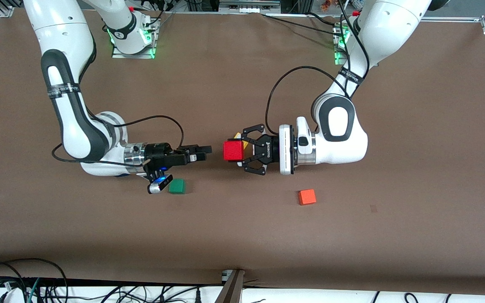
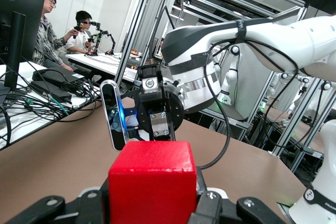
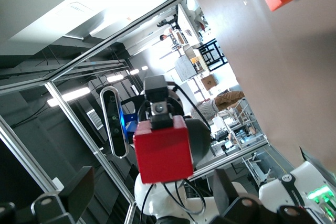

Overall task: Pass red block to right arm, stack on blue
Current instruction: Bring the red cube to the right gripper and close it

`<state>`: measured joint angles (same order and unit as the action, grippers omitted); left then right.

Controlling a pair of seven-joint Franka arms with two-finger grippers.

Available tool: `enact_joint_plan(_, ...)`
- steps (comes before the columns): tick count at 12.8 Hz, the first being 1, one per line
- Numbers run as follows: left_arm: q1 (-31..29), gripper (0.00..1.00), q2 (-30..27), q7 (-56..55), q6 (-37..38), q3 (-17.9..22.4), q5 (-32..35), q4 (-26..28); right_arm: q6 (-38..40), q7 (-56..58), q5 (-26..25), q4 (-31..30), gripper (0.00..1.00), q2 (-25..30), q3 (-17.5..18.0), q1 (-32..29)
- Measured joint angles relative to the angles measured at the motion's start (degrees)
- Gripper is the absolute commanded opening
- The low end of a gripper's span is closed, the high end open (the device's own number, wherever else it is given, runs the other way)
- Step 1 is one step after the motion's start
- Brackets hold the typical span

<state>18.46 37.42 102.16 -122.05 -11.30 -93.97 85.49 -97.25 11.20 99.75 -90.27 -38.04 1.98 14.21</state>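
**Red block held out for the handover**

The left gripper (image 1: 242, 152) has its jaws clamped on the red block (image 1: 233, 150), holding it in the air above the middle of the worktop (image 1: 415, 176). The right gripper (image 1: 203, 153) faces it, just apart from the cube, its jaws parted and empty. The block looks light, rigid and smooth-sided, so it should tolerate a firm pinch but could slip if caught off-centre. The right jaws would do best taking the two free flat faces, square on. A green cube (image 1: 177, 186) and an orange cube (image 1: 307, 196) lie on the worktop nearer the front camera; a blue cube peeks out from under the right arm
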Motion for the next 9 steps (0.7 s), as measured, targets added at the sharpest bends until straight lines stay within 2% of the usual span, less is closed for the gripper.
enact_joint_plan(9, 1.7, 0.00, 0.2, 0.3, -2.2, 0.1, -2.1, -0.3, -4.9, 2.0, 1.3, 0.0, 1.00, 0.1, 0.2, 3.0)
